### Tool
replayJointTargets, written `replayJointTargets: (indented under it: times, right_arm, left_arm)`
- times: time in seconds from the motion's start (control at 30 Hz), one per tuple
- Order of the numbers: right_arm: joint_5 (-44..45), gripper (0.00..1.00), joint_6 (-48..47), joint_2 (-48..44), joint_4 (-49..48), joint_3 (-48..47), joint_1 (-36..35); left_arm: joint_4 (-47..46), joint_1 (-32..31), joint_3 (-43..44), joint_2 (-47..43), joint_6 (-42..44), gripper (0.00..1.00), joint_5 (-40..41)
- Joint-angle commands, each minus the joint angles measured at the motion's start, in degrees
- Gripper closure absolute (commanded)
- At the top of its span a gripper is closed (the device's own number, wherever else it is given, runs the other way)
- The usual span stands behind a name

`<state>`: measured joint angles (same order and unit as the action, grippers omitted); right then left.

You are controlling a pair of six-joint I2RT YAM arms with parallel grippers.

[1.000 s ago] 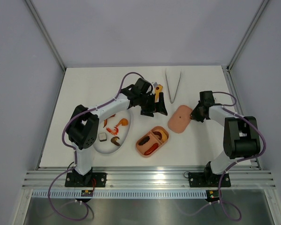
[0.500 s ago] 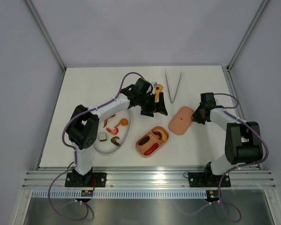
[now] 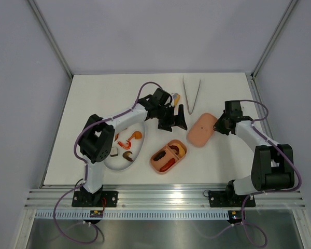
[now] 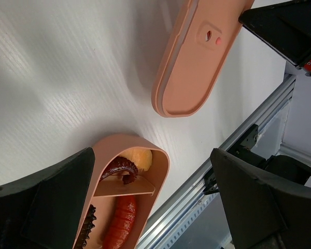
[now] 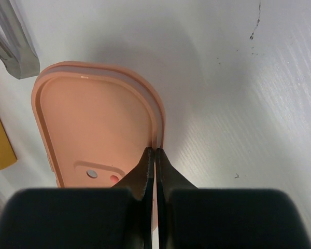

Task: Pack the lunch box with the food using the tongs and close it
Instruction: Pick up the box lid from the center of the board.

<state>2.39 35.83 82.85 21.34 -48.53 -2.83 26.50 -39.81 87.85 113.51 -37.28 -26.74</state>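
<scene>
The pink lunch box tray (image 3: 168,155) lies open near the table's middle. It holds a red sausage (image 4: 122,223), a brown curl (image 4: 122,168) and an orange piece (image 4: 140,157). Its matching lid (image 3: 200,129) lies to the right, with my right gripper (image 3: 216,127) shut on its rim (image 5: 158,132). My left gripper (image 3: 175,120) hangs open just behind the tray, nothing between its fingers (image 4: 57,199). The silvery tongs (image 3: 191,93) lie untouched at the back. More food, orange shrimps (image 3: 127,141) and a dark-and-white cube (image 3: 114,151), sits on the white plate (image 3: 108,162).
A yellow-orange flat bar (image 3: 174,98) lies behind my left gripper, beside the tongs. The plate sits left of the tray. The table's right edge and a frame post run close behind my right arm.
My right gripper has carried the lid a little toward the back of the table. My left gripper has shifted slightly right and stays open.
</scene>
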Motion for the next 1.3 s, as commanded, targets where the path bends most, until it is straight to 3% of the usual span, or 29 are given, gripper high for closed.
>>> replayJointTargets:
  times: [0.0,0.23,0.53,0.9,0.97,1.1,1.27]
  right_arm:
    - [0.33,1.0,-0.59,-2.43,0.54,-2.62,0.11]
    - [-2.04,1.0,-1.03,-5.06,1.59,-3.85,0.19]
    - [-7.66,1.0,-1.38,-7.79,2.47,-4.46,0.19]
    - [-10.22,1.0,-2.61,-10.25,4.32,-5.08,0.11]
    - [-10.3,1.0,-2.7,-10.25,4.5,-5.26,0.11]
    - [-10.83,1.0,-2.7,-10.16,4.41,-5.08,0.11]
    - [-10.92,1.0,-2.88,-10.25,4.67,-5.08,0.11]
  left_arm:
    - [-1.01,-0.27,3.2,0.22,0.63,0.01,-1.47]
    - [-2.59,-0.18,5.04,2.23,0.71,0.01,-3.22]
    - [-1.72,0.08,17.52,12.42,1.59,0.01,-11.13]
    - [-10.5,0.0,16.48,14.28,-4.03,0.02,-19.57]
    - [-14.27,0.0,13.94,13.76,-6.04,0.05,-20.98]
    - [-21.48,0.0,11.29,12.79,-9.48,0.27,-23.53]
    - [-26.23,0.0,9.36,12.26,-13.07,0.47,-25.29]
